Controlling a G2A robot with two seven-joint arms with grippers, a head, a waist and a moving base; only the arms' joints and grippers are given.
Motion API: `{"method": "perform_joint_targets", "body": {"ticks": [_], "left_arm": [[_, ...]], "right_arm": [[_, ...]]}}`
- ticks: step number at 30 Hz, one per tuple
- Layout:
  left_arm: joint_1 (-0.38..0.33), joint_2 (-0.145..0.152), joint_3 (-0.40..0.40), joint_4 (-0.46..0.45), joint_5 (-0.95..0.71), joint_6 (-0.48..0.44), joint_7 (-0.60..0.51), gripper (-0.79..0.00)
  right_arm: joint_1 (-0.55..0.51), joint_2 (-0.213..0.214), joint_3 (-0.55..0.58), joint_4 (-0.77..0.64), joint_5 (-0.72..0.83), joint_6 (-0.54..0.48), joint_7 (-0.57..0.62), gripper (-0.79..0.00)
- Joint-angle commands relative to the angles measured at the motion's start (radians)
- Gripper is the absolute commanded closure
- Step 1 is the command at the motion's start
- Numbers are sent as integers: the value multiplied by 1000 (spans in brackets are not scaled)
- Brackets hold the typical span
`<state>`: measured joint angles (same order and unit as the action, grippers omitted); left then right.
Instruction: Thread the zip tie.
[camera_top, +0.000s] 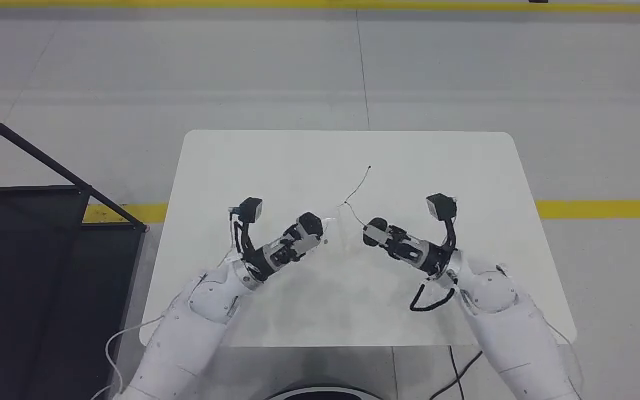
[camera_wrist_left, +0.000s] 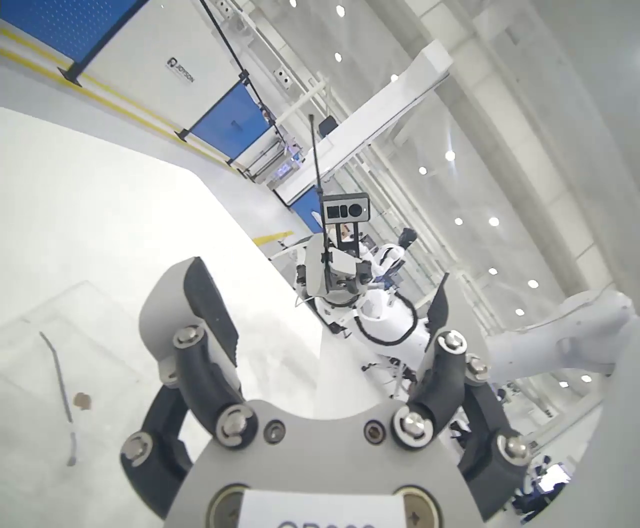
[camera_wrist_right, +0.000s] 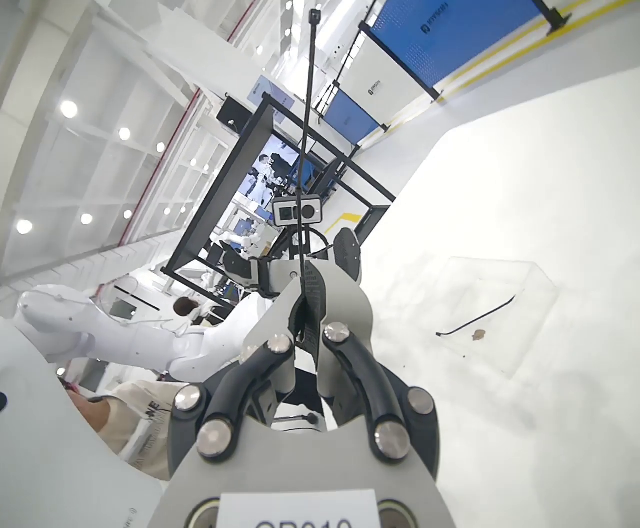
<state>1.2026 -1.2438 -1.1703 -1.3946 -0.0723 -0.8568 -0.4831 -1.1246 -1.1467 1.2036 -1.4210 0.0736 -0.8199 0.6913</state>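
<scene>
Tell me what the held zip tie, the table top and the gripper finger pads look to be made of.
Zip tie: likely nylon plastic, matt black; a thin strip sharply bent partway along, standing out from the shut right gripper.
Table: white, smooth, faintly glossy; perhaps laminate or painted board, cannot tell which.
Pads of the open left gripper: black, finely textured, probably rubber.

The zip tie is black, the table white.
</scene>
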Motion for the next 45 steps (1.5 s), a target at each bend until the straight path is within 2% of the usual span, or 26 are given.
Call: {"method": "perform_joint_targets", "body": {"ticks": [1,5,10,19,21,30,35,39,40,41,42,45], "left_arm": [[-12,5,9,5,-153,25,-99,-785],[-38,17,20,15,-428,125,-324,-785],[-74,24,18,51,-698,292,-579,-785],[-77,25,16,56,-707,300,-591,-785],[-68,24,22,30,-709,324,-584,-785],[-68,18,45,11,-844,475,-668,-785],[-84,10,51,35,-910,511,-697,-720],[-91,5,52,46,-928,515,-687,-570],[-93,4,51,49,-929,516,-685,-474],[-94,3,51,51,-929,516,-685,-453],[-95,3,52,52,-927,517,-687,-391],[-97,0,56,55,-923,520,-694,-369]], "right_arm": [[-16,-1,7,-10,-59,-61,-51,0],[-45,-3,22,-25,-157,-147,-135,0],[-74,-4,36,-41,-245,-192,-203,0],[-74,-4,36,-41,-245,-192,-203,0],[-77,-4,36,-58,-257,-189,-212,0],[-135,-2,60,-181,-491,-192,-403,0],[-154,3,54,-198,-647,-192,-524,0],[-154,8,40,-193,-740,-192,-609,0],[-153,10,36,-191,-760,-192,-627,0],[-153,12,32,-189,-779,-192,-645,0],[-153,13,29,-186,-794,-192,-663,0],[-151,19,18,-181,-831,-192,-706,0]]}}
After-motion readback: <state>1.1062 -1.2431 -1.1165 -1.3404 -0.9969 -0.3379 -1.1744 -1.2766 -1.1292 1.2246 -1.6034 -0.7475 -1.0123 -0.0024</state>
